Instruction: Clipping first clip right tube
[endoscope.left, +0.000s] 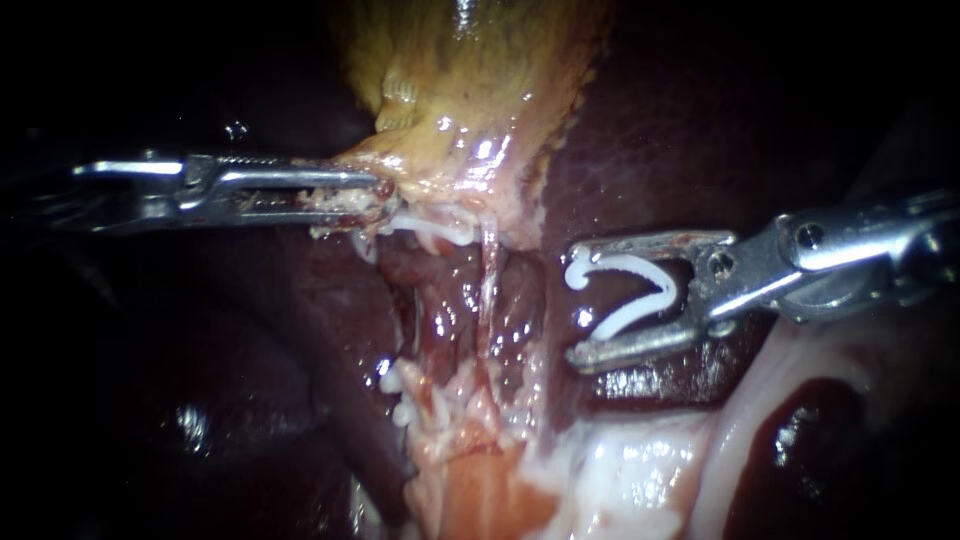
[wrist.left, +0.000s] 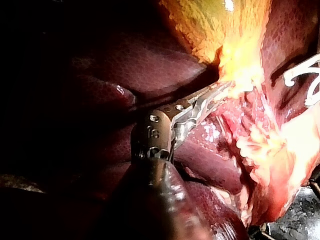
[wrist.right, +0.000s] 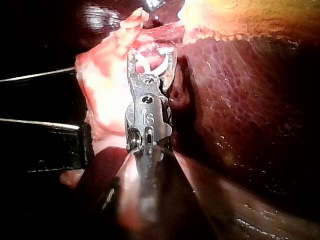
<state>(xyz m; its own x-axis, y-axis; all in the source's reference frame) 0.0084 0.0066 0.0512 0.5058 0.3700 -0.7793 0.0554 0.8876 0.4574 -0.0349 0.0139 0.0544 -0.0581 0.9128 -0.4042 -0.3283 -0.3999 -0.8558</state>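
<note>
Your right instrument (endoscope.left: 575, 304) has its jaws spread wide, cradling an open white clip (endoscope.left: 630, 312) just beside the thin right tube (endoscope.left: 490, 275), not around it yet. Your left instrument (endoscope.left: 385, 192) is clamped on the gallbladder (endoscope.left: 470, 90). Squeeze now and I reckon it fires empty or snags liver (endoscope.left: 650, 130).

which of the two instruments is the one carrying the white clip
The right instrument, coming in from the right: the open white clip sits in its tip, short of any tube. The left instrument grips only the gallbladder edge.
</note>
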